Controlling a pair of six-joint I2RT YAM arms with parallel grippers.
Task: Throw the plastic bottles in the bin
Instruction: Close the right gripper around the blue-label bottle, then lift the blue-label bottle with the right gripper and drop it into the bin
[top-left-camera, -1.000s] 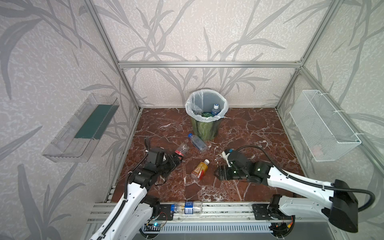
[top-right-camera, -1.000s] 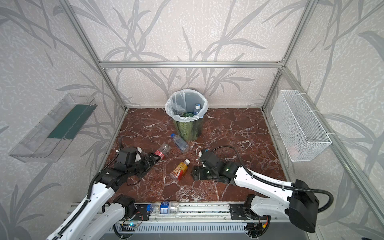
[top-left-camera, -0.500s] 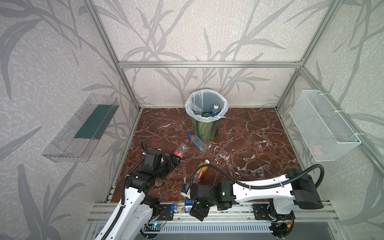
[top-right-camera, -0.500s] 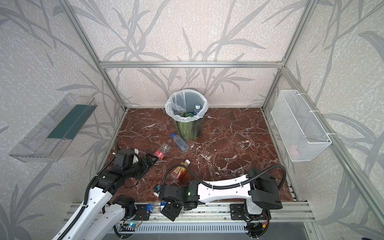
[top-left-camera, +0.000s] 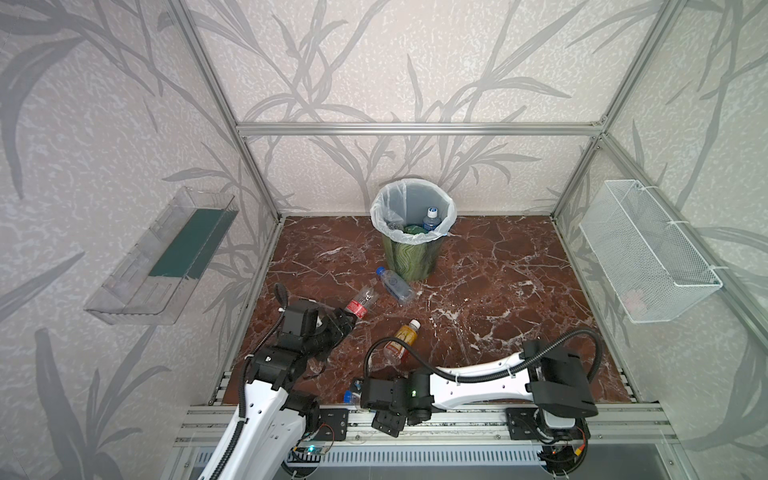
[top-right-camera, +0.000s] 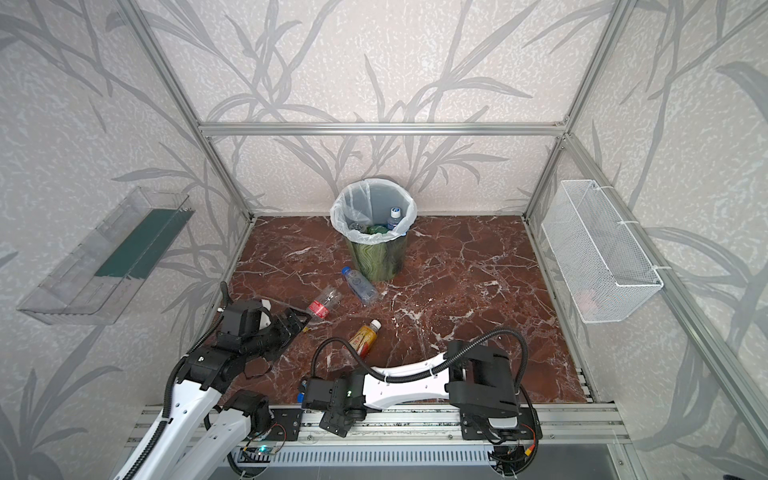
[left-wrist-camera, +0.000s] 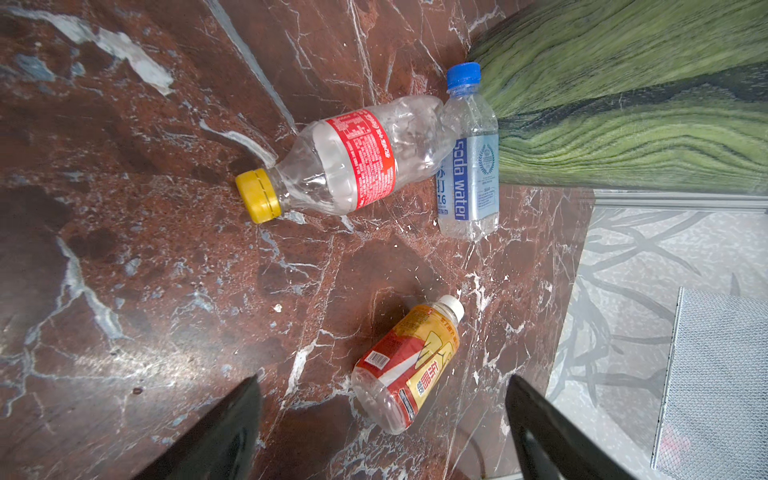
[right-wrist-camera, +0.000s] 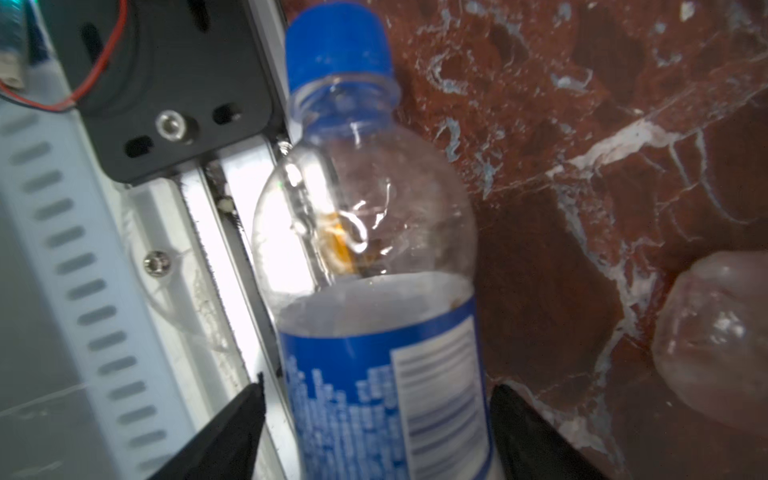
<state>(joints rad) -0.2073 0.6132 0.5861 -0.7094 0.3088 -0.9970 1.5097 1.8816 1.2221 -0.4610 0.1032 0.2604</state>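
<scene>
Right gripper (right-wrist-camera: 378, 386) swung to front rail (top-left-camera: 457, 417), blue-labelled bottle (right-wrist-camera: 374, 291) base cut off

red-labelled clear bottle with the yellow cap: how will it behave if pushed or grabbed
The red-labelled clear plastic bottle looks empty, so probably light. Lying on its side on the glossy marble floor, it would likely roll or skid when nudged. Its wall looks creased, so a squeeze may crumple it.

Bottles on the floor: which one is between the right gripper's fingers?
The blue-capped, blue-labelled bottle against the front rail, straddled by the right gripper. The red-labelled bottle, amber bottle and soda-water bottle by the bin lie farther in, untouched.
</scene>
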